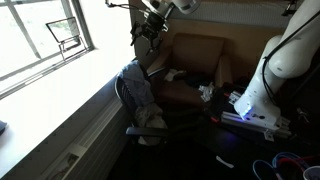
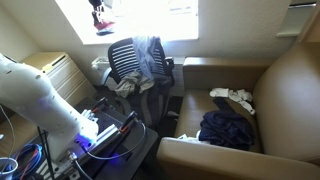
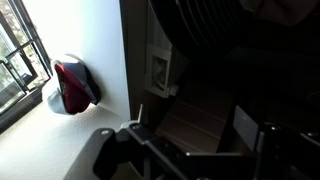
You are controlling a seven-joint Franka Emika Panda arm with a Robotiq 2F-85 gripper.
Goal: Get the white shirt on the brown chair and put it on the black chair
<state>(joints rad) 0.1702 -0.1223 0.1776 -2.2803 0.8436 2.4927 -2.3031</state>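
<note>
Base: seen nearest in an exterior view, lit blue, with cables beside it.
Arm: white, bent up from the base towards the window.
Brown chair: a white shirt is seen lying on the seat, near the backrest. Dark clothes are piled just in front of it.
Black chair: placed beside the brown chair, below the window. A pale cloth is draped over its back.
Gripper: held high by the window, well apart from both chairs. It is released, the fingers are spread and nothing is held.
Sill: a red and grey object is seen resting on it in the wrist view.
</note>
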